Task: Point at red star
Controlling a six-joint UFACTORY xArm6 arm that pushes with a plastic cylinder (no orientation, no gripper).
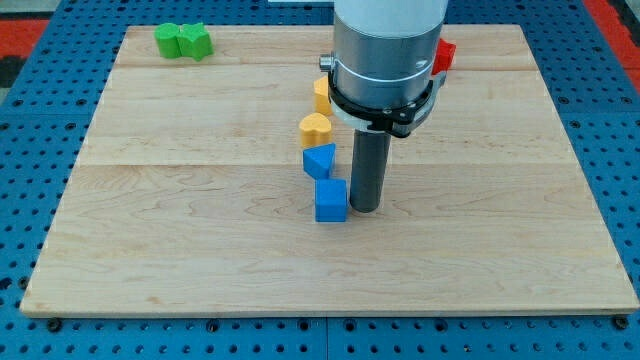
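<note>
Wooden board point(200, 250): light planks, grain running across the view, rounded corners. Blue perforated base point(30, 150) surrounds board on all sides, w/ regular hole grid. Red strip point(615, 20) beyond board's top-right corner. Lighting even; soft shadows on board.

A robotics lab bench: a pale wooden board point(200, 250) lies on a blue pegboard table point(30, 150) dotted with holes. My tip point(365, 209) stands mid-board, small painted blocks just beside it, others farther off.
</note>
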